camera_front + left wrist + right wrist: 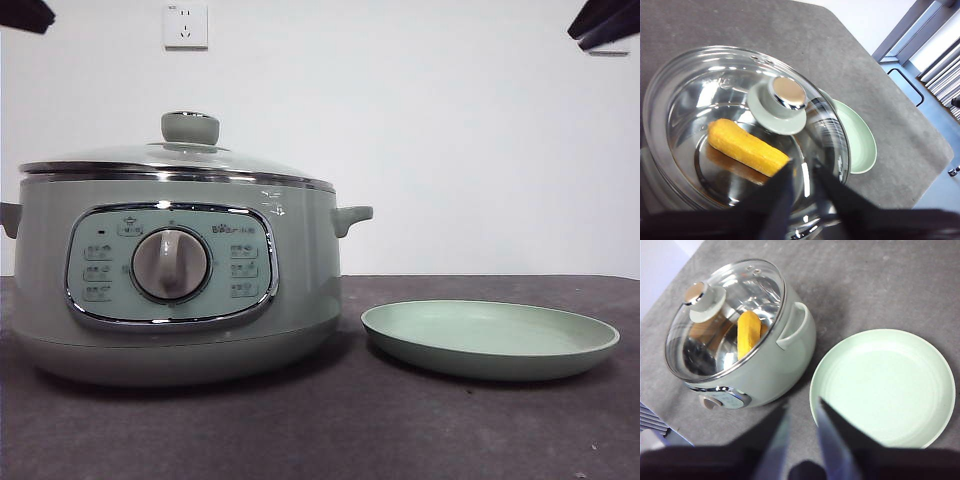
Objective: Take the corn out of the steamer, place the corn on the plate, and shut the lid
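Still Covered: Corn Inside the Closed Steamer

Plainly, the steamer (170, 280) stands on the dark grey surface (330, 430) with its glass lid (150, 160) seated on the rim, the pale green knob (190, 127) upright at the centre. Its control panel (170, 265) with a round dial (171, 264) faces the front view, and a small side handle (352, 216) points toward the plate (490, 340). The plate lies flat on the surface just beside the steamer, apart from it and bare.

Seen through the glass from above, the corn (747, 147) lies on its side on the shiny metal bottom of the pot, under the lid and near the knob. The right wrist view shows the same cob (749, 332) through the glass.

The left end effector (802, 172) hangs above the steamer, over the lid's edge. Its two black jaws stand slightly apart with a narrow gap between them, and they hold nothing. The right end effector (802, 412) hangs above the surface near the plate's rim. Its jaws are likewise parted a little and empty.

In the front view only black tips of the arms show at the two top corners. A white wall socket (186, 26) sits on the wall behind the steamer.
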Controlling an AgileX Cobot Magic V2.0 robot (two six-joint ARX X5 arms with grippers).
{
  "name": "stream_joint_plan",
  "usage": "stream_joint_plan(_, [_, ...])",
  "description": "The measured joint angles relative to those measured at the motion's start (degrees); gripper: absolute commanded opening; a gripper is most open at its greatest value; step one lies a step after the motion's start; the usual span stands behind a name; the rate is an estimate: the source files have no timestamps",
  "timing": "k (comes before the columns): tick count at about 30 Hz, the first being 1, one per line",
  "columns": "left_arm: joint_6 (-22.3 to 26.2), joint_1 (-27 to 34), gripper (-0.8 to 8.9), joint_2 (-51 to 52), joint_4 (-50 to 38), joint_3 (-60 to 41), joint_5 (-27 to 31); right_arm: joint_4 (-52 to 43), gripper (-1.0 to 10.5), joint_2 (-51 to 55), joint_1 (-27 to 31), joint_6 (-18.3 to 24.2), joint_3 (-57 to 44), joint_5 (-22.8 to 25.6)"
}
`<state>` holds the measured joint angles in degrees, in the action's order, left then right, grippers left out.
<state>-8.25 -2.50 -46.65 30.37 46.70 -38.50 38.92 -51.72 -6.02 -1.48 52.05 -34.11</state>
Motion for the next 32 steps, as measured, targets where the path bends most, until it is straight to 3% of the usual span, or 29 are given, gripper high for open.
stream_joint_plan(3, [0.15,-0.94,4.42,-1.49,-0.76,0.83,1.99,0.02,4.7,-0.17,0.0,0.04,0.02,0.0])
stream_joint_plan(11, [0.35,-7.02,4.41,-7.98,-2.47,6.69,11.78,0.02,4.7,-0.2,0.0,-0.09,0.02,0.0])
stream_joint_plan(21, [5.42,-18.73,4.41,-19.98,-2.51,16.5,27.45,0.02,4.7,-0.2,0.0,-0.24,0.0,0.0])
stream_joint_plan(32, [7.8,-23.67,4.38,-28.72,-2.08,17.42,32.85,0.02,4.7,-0.22,0.0,-0.24,0.0,0.0])
